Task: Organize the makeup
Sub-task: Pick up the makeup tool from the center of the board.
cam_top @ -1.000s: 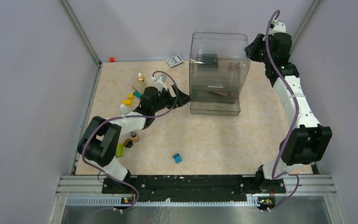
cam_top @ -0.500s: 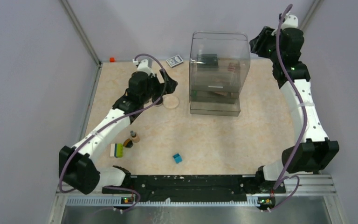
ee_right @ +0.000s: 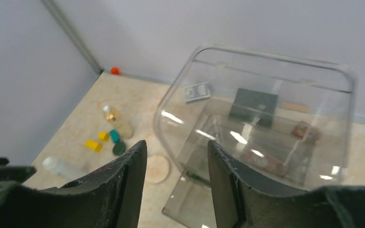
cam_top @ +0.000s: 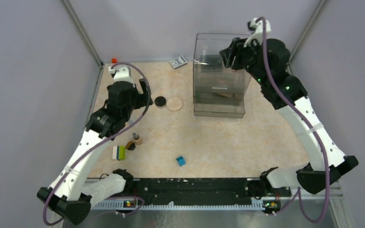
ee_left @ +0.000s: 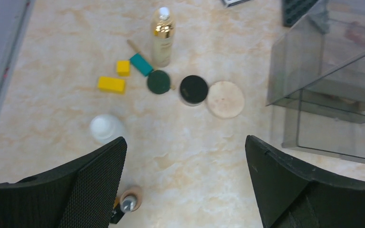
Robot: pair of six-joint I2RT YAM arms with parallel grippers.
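Note:
My left gripper [cam_top: 142, 94] hangs wide open above the table's left side, nothing between its jaws [ee_left: 185, 180]. Below it lie the black round compact [ee_left: 193, 89] and, touching it, the beige round disc [ee_left: 225, 99]. Farther off lies the gold-capped bottle [ee_left: 162, 38]; the white bottle [ee_left: 106, 128] and tan tube [ee_left: 128, 202] stand nearer. My right gripper [cam_top: 229, 56] hovers open and empty [ee_right: 176, 147] over the clear organizer [ee_right: 266, 118]. Behind it sits a dark square palette [ee_right: 254, 107], and inside it a pinkish palette [ee_right: 306, 132].
Yellow blocks [ee_left: 111, 84], a teal block [ee_left: 141, 64] and a dark green disc [ee_left: 158, 81] lie among the makeup. A blue cube [cam_top: 181, 161] and a yellow-green block [cam_top: 119, 152] sit near the front. The grey card box [cam_top: 177, 62] lies at the back wall.
My left arm has drawn back left and up from the organizer, uncovering the beige disc and black compact. My right arm has swung left over the organizer's top, its jaws opening wider.

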